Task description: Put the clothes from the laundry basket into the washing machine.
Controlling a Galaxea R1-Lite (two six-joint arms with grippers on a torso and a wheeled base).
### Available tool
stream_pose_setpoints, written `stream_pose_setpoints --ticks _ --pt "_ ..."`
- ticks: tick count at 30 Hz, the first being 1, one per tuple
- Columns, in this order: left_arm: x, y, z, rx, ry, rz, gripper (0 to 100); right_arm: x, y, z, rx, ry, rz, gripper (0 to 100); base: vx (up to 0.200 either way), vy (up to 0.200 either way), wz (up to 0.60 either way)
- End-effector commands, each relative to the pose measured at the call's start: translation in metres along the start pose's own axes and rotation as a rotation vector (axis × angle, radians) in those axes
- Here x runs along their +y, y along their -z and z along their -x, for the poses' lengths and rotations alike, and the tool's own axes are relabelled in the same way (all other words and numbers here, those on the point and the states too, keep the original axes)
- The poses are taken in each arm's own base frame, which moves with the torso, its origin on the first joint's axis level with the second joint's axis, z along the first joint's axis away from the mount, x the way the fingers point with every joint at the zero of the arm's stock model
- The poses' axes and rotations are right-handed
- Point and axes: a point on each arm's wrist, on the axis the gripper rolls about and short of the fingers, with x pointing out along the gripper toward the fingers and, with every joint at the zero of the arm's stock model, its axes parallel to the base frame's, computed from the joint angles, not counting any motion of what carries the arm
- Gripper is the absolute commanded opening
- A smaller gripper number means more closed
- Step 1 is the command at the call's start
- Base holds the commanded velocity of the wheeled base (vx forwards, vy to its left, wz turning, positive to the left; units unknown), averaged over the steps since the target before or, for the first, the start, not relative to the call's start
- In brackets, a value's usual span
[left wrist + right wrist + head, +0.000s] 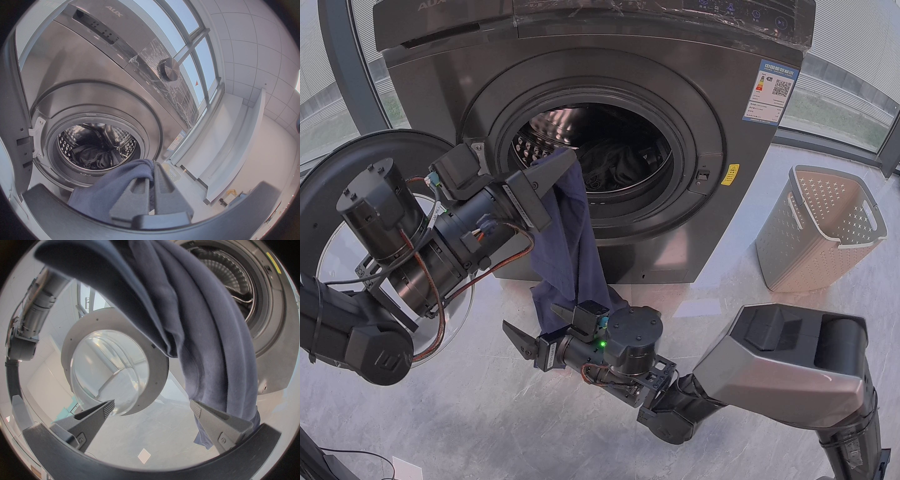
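Left hand (564, 164) tight around navy garment (569, 250)

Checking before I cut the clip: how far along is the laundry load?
Done: dark clothes lie in the drum, and the laundry basket looks empty. In hand: the left gripper is shut on the blue garment at the drum opening, with most of it hanging outside; the right gripper is open by its lower part. Left: get the whole garment inside.

Hem of blue garment (570, 247) behind right hand (531, 320), washing machine (681, 94) top cut off
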Motion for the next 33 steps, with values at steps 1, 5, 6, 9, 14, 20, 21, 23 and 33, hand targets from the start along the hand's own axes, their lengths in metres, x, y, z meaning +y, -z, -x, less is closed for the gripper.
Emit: stream_pose_setpoints --ticks 1,5,6,9,14,20,21,23,33 --pt "0.0 0.002 0.002 0.007 -0.003 0.002 0 -0.035 0.023 -0.02 0.019 0.071 -0.006 100 0.0 0.0 0.0" --pt "0.0 0.0 0.002 0.003 -0.002 0.001 0 -0.052 0.021 -0.028 0.013 0.132 0.0 100 0.0 0.0 0.0" --pt "-0.001 0.0 0.002 0.004 0.0 0.002 0 -0.056 0.019 -0.03 0.01 0.14 0.0 100 0.0 0.0 0.0" --pt "-0.001 0.0 0.003 0.005 -0.001 0.002 0 -0.063 0.015 -0.036 -0.001 0.174 0.003 100 0.0 0.0 0.0" --pt "0.0 0.002 0.005 0.012 -0.005 0.003 0 -0.07 0.013 -0.043 -0.005 0.218 0.004 100 0.0 0.0 0.0" --pt "0.0 0.006 0.009 0.025 -0.008 0.006 0 -0.086 0.008 -0.05 -0.018 0.289 0.009 100 0.0 0.0 0.0" --pt "0.0 0.006 0.009 0.025 -0.008 0.006 0 -0.086 0.008 -0.05 -0.018 0.289 0.009 100 0.0 0.0 0.0" --pt "0.0 0.008 0.011 0.032 -0.011 0.008 0 -0.089 0.005 -0.051 -0.02 0.311 0.011 100 0.0 0.0 0.0" --pt "0.0 0.008 0.016 0.033 -0.013 0.007 0 -0.103 0.002 -0.063 -0.044 0.397 0.012 100 0.0 0.0 0.0"
